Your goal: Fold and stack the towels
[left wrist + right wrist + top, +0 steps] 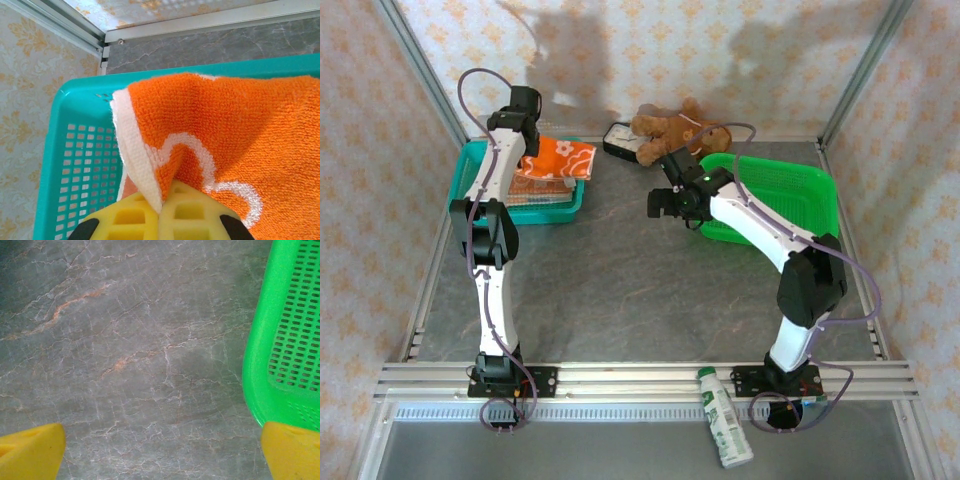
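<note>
An orange-and-white towel (pixel 563 158) hangs over the teal basket (pixel 560 207) at the back left. My left gripper (pixel 161 206) is shut on that towel (pixel 225 125), its yellow fingers (pixel 192 212) pinching the white-edged border above the teal basket (pixel 75 150). From above, the left gripper (pixel 530 156) sits at the towel's left edge. More patterned cloth (pixel 542 186) lies in the basket under it. My right gripper (pixel 658 204) hovers open over bare table, just left of the green basket (pixel 810 190). Nothing lies between the right gripper (pixel 162 455) fingertips (pixel 30 452).
A brown teddy bear (pixel 675 128) and a small black box (pixel 618 138) lie against the back wall. The green basket's rim (pixel 257 350) is close to my right finger. A white bottle (pixel 725 430) lies on the front rail. Walls and frame posts enclose the table.
</note>
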Controlling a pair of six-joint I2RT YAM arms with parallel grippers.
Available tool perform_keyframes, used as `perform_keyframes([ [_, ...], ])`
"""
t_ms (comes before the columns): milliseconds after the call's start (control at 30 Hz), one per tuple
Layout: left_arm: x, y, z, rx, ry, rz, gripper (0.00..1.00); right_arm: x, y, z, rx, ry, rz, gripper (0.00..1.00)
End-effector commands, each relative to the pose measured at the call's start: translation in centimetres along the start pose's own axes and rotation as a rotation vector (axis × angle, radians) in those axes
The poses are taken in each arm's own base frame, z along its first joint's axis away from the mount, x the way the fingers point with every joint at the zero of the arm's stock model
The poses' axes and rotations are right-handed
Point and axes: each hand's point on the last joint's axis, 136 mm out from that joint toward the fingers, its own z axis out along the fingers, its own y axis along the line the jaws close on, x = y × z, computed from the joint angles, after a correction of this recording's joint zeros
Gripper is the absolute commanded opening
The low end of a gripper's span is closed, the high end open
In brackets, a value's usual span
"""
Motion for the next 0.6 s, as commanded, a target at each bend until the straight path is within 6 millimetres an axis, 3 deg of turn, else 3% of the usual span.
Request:
perform_keyframes([
  [0,-1.46,3.17,-2.60,-0.071,-0.061,-0.031,0.00,-0.32,0.12,0.07,0.000,0.009,0.013,0.99],
  [567,-1.23,3.64,-2.57,-0.072,-0.059,-0.026,0.00,-0.27,0.25,0.33,-0.005,0.017,0.016,0.99],
])
